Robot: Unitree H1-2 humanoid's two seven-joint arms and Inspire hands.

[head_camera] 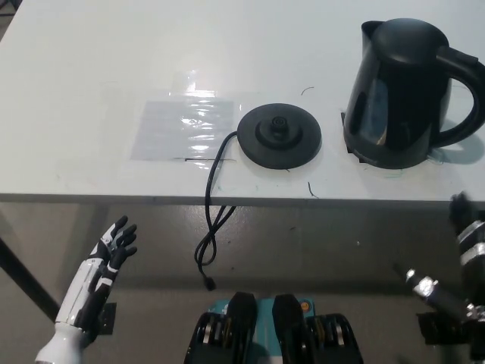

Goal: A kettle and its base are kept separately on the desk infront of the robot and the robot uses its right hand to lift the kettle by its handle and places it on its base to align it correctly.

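Observation:
A black kettle (pixel 405 91) stands upright at the right of the white desk (pixel 91 83), its handle (pixel 470 102) pointing to the right edge of the picture. Its round black base (pixel 279 135) lies flat on the desk to the kettle's left, apart from it, with a gap between them. My black right hand (pixel 470 243) shows at the lower right, below the desk's front edge and under the kettle's handle; it is partly cut off and blurred. My white left hand (pixel 114 246) rests at the lower left below the desk, open with fingers spread.
The base's black cord (pixel 214 197) runs off the desk's front edge and hangs down to the floor. A shiny clear plastic sheet (pixel 186 129) lies taped on the desk left of the base. A dark table leg (pixel 23 277) stands at the far left.

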